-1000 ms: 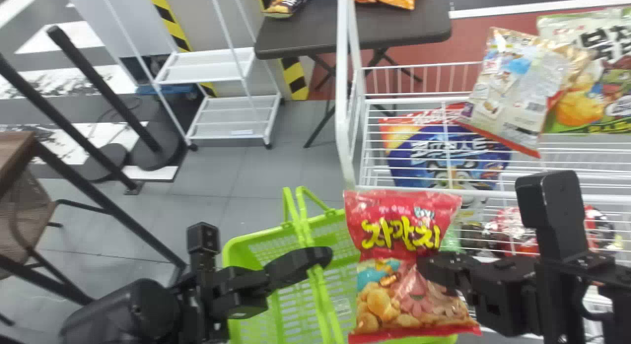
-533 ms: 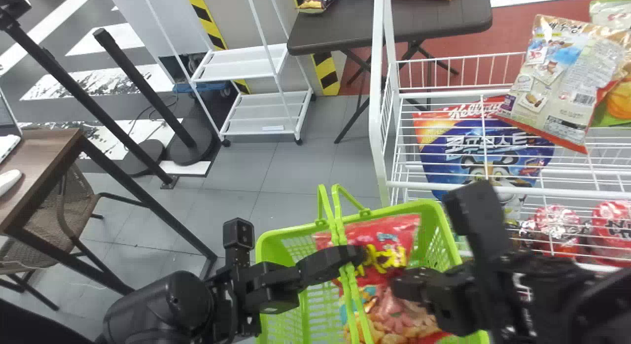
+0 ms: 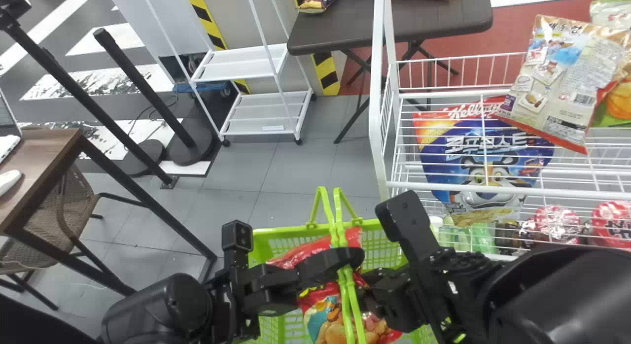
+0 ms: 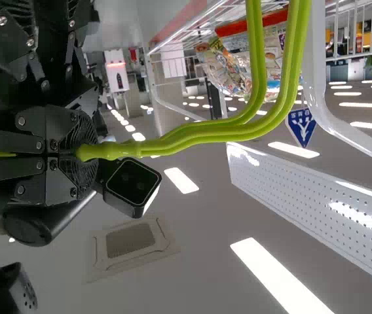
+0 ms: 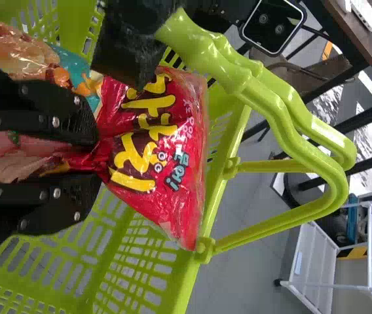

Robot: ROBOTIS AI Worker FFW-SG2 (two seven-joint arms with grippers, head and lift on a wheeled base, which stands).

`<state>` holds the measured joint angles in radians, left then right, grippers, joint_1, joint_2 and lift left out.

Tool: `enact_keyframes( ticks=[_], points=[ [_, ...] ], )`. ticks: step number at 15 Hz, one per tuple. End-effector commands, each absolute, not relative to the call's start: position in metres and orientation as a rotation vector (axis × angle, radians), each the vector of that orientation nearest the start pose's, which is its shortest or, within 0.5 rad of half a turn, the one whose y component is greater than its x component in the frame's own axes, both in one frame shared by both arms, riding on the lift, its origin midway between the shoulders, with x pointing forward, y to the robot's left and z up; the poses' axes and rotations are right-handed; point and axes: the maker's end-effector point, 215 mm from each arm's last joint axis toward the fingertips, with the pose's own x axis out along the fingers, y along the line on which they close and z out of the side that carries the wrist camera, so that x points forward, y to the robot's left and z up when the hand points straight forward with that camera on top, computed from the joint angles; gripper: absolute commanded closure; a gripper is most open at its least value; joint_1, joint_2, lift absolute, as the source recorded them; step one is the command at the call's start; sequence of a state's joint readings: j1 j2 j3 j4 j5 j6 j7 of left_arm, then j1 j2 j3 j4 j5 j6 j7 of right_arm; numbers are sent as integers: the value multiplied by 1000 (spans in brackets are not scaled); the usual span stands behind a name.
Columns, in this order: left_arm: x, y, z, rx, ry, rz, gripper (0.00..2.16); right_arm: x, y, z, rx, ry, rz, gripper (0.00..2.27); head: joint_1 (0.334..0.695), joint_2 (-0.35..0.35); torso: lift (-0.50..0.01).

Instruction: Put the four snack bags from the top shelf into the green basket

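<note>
Leftward slides my right claw [image 5: 95, 158], pinching the red snack bag [image 5: 186, 140].
It's inside the green basket [image 3: 288, 231], beneath the handles [image 4: 199, 134] my left claw [image 4: 80, 154] grips (right claw's nearer, naturally).

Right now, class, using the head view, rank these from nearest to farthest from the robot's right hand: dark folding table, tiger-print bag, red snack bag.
1. Red snack bag: pinched in the right hand, inside the basket.
2. Tiger-print bag: ahead and right, in the white wire rack.
3. Dark folding table: farthest ahead, past the rack.
</note>
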<state>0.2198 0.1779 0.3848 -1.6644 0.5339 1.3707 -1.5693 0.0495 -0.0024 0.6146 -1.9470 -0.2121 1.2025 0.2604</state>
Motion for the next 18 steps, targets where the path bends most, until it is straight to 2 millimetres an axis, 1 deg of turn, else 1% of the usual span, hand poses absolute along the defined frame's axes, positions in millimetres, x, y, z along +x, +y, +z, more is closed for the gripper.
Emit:
enact_keyframes(
  ticks=[1, 4, 5, 6, 7, 8, 9, 10, 11, 12, 13, 14, 15, 17, 18],
  points=[
    [301, 184, -366, -1401, 636, -1184, 2145, 325, 116, -448, 65, 893, 923, 36, 695, 350, 0],
    [301, 186, -366, -1400, 634, -1179, 2145, 339, 47, -423, 132, 911, 825, 53, 695, 350, 0],
    [302, 186, -366, -1400, 632, -1178, 2145, 347, 19, -418, 160, 902, 771, 56, 695, 350, 0],
    [302, 186, -366, -1400, 632, -1178, 2148, 360, -9, -409, 182, 868, 707, 60, 695, 350, 0],
    [302, 186, -366, -1400, 632, -1178, 2145, 374, -32, -398, 201, 826, 662, 60, 695, 350, 0],
    [302, 186, -366, -1400, 632, -1178, 2148, 397, -60, -386, 217, 758, 602, 60, 695, 350, 0],
    [302, 186, -366, -1400, 632, -1178, 2145, 427, -86, -366, 214, 652, 543, 60, 695, 282, 0],
    [302, 186, -366, -1400, 632, -1178, 2145, 461, -117, -346, 185, 534, 464, 60, 695, 234, 0],
    [301, 186, -367, -1400, 635, -1176, 2145, 489, -141, -332, 153, 450, 403, 60, 695, 193, 0],
    [300, 186, -367, -1402, 635, -1176, 2148, 509, -156, -325, 128, 406, 362, 63, 695, 144, 0],
    [300, 187, -367, -1403, 634, -1174, 2148, 531, -177, -326, 100, 379, 302, 63, 695, 109, 0],
    [300, 187, -367, -1403, 634, -1174, 2145, 552, -187, -327, 78, 346, 265, 63, 695, 51, 0],
    [300, 187, -368, -1404, 634, -1172, 2148, 568, -192, -333, 72, 342, 246, 66, 695, 25, 0],
    [299, 189, -368, -1405, 633, -1167, 2148, 589, -205, -358, 44, 386, 184, 70, 695, -1, 0],
    [299, 190, -369, -1407, 632, -1162, 2145, 602, -212, -366, 27, 385, 147, 70, 695, -10, 0]
  ],
)
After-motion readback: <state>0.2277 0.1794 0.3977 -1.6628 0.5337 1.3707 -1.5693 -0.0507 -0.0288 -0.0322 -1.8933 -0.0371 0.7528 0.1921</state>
